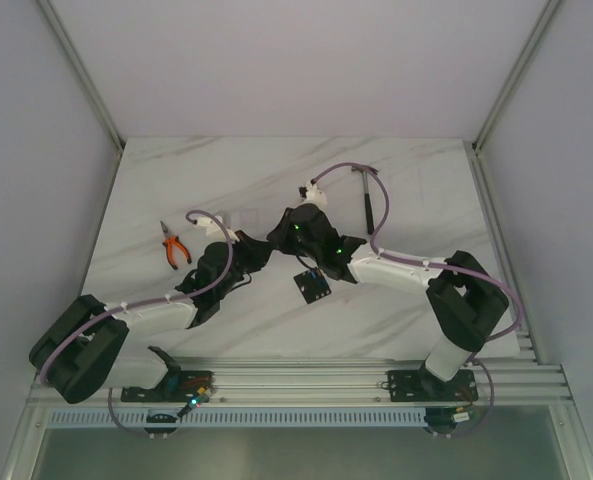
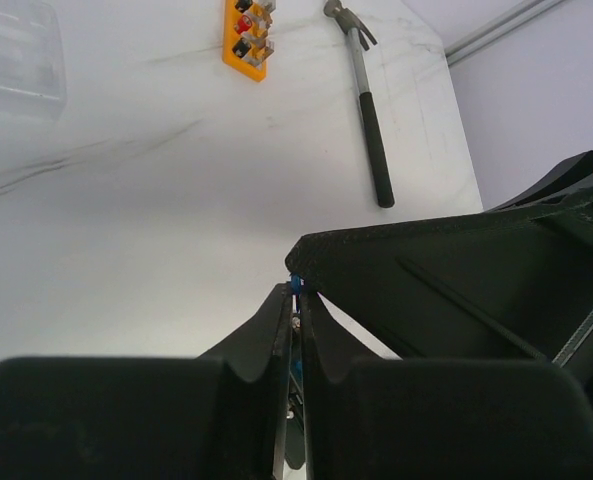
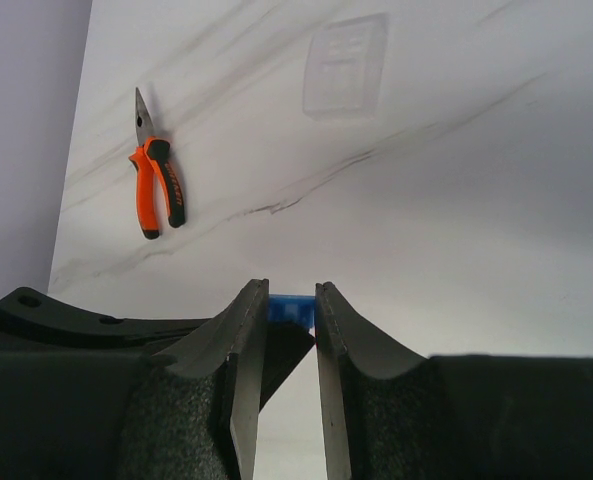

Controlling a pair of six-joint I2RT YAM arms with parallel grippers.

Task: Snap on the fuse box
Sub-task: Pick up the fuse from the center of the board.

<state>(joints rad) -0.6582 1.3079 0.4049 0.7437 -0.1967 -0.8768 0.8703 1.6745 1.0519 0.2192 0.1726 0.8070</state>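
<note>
Clamping small blue piece w/ R end effector [image 3: 291, 296], L end effector [image 2: 296, 296] pinching its edge, hammer [image 2: 366, 110], pliers [image 3: 156, 185] apart.

On the table [image 1: 176, 180], the pliers [image 1: 174, 245] lie at the left and the hammer [image 1: 371, 200] at the far right, well apart. A cover [image 3: 346, 62] lies behind and right of the pliers; a block [image 2: 249, 35] lies just left of the hammer's head. The fuse box [image 1: 312, 285] is in the middle, nearer the front than these. A small piece [image 3: 289, 312] sits between the fingertips of the right gripper [image 3: 290, 298].
</note>
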